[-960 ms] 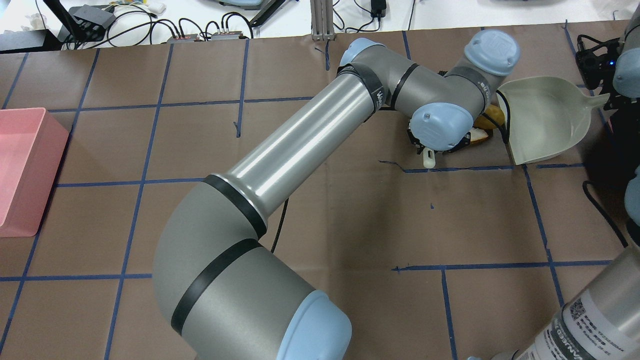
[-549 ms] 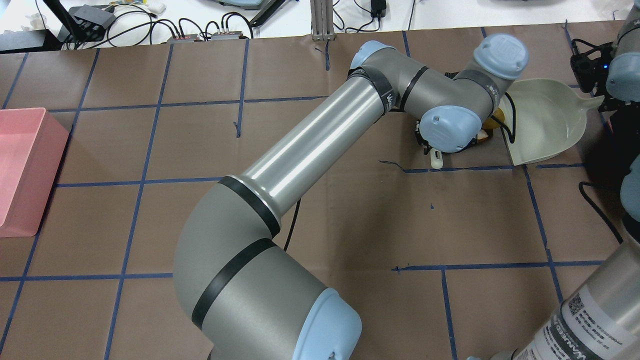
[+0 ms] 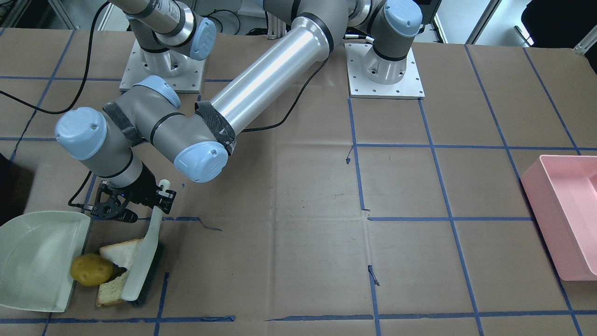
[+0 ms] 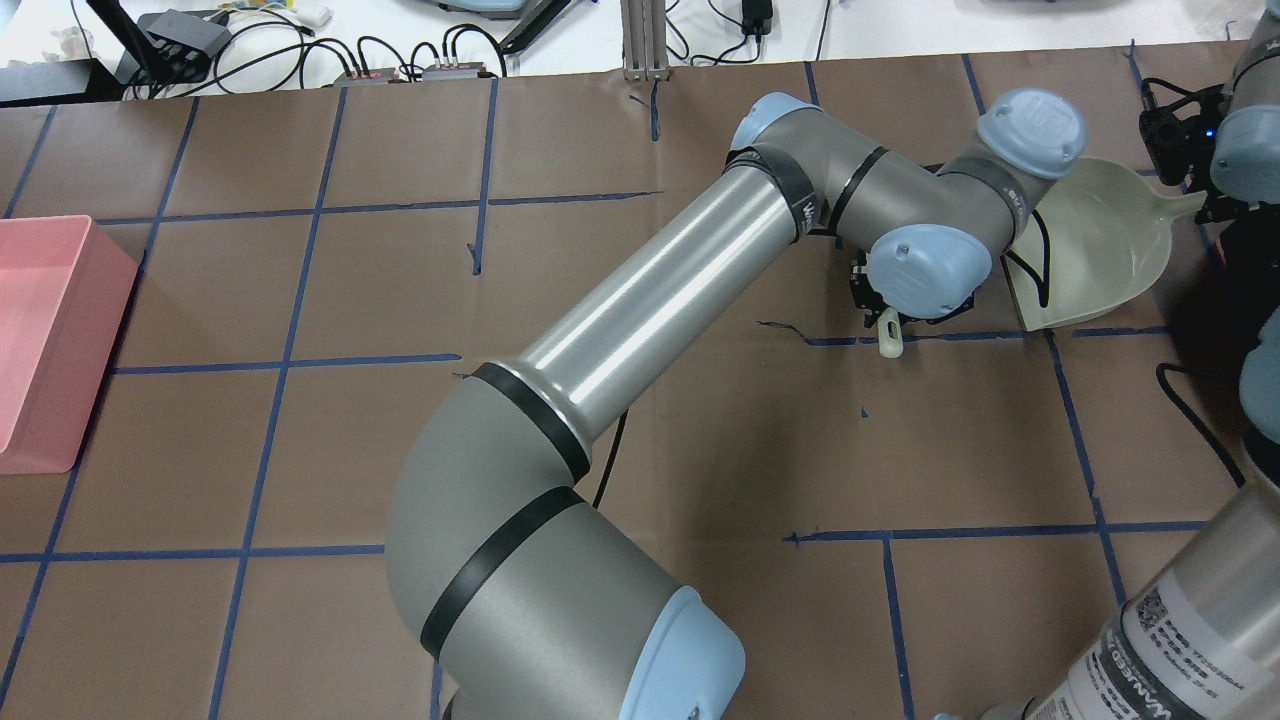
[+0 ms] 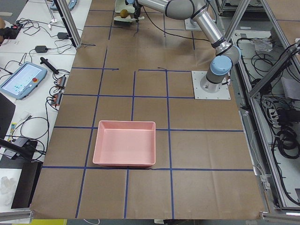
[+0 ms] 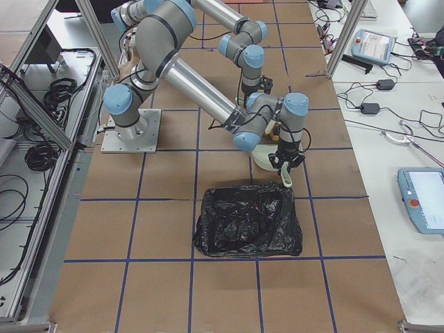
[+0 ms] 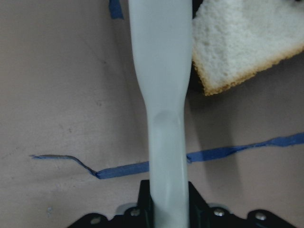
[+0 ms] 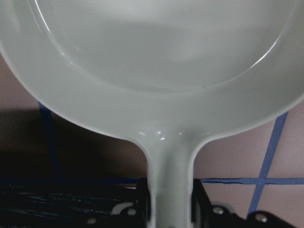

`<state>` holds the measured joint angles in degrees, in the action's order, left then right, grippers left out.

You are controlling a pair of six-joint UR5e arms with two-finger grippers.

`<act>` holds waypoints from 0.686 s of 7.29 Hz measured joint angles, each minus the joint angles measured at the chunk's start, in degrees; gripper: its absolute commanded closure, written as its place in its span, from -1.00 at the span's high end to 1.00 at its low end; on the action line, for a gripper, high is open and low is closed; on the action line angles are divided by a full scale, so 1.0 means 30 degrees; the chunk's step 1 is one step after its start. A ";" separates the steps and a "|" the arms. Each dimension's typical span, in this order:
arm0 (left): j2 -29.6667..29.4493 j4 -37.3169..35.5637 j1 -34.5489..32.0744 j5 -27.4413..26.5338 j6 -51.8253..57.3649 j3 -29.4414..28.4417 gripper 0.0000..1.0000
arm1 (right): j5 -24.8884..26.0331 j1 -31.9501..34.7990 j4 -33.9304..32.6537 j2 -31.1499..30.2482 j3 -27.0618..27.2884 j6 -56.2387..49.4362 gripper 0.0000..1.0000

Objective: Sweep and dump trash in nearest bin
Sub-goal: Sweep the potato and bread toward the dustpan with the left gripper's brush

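Both your grippers were clamped: left gripper (image 3: 159,197) on brush (image 3: 142,261), bread (image 3: 120,251) and potato (image 3: 91,269) beyond its fingers; right gripper (image 8: 168,211) on dustpan (image 8: 156,61).

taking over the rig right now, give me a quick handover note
Left gripper: shut on the brush handle, bristles down on the table.
Right gripper: shut on the dustpan handle, pan resting on the table.
Trash: potato at the pan's open edge; two bread pieces on the table between brush and pan.
Done: trash gathered at the pan mouth.
Left: push all three in, lift the pan, tip it into the black-bagged bin, which looks nearer than the pink bin.
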<state>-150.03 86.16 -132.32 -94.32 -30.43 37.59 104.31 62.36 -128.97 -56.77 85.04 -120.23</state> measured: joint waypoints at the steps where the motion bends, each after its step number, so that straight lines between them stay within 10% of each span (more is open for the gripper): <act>1: -0.0067 -0.0249 -0.0107 0.0772 -0.0361 -0.0074 -1.00 | -0.0021 0.0031 0.0007 -0.0002 0.0009 -0.0011 -1.00; 5: -0.0188 -0.2785 -0.0291 0.5924 -0.0668 -0.0103 -1.00 | -0.0054 0.0208 0.0004 -0.0013 0.0013 -0.0003 -1.00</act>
<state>-150.60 77.81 -133.19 -76.55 -32.44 37.28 104.15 62.98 -128.95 -56.81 85.08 -120.24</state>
